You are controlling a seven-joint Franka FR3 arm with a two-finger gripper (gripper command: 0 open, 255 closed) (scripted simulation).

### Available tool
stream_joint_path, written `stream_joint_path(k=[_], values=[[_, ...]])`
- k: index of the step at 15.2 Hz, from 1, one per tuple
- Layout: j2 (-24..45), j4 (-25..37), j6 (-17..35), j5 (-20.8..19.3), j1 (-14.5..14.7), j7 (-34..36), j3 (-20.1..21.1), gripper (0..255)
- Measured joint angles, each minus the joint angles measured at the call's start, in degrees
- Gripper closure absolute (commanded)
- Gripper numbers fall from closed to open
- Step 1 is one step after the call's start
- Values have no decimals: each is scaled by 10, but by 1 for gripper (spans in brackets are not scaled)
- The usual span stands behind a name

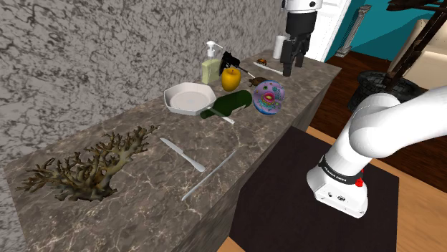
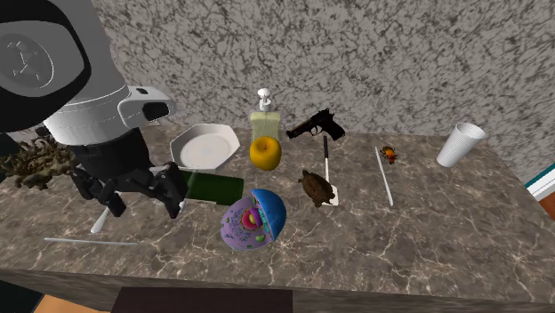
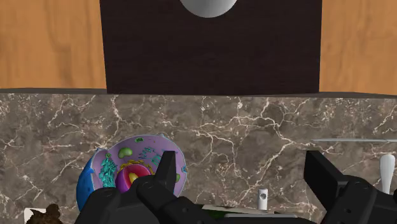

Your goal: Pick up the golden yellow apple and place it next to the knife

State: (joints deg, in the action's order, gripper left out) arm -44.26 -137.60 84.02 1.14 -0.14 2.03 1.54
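End effector (image 3: 242,164) stands spread wide, seemingly empty.

Light is even and diffuse in all three views, moderately bright. The marbled counter (image 1: 143,193) and the wall (image 1: 86,57) read as mid grey-brown, lit alike from end to end. The white arm (image 1: 380,122) is the brightest surface, shading softly to grey along its underside. The green bottle (image 1: 231,104) looks dark and matte. The dark mat (image 1: 301,200) and the gripper (image 3: 242,162) stay near black with little shading
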Motion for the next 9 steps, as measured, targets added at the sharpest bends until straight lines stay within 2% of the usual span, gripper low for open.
stream_joint_path(k=[3,9], values=[[11,-5,23,-10,-1,-16,-8,0],[80,-13,139,-54,-6,-94,-48,0]])
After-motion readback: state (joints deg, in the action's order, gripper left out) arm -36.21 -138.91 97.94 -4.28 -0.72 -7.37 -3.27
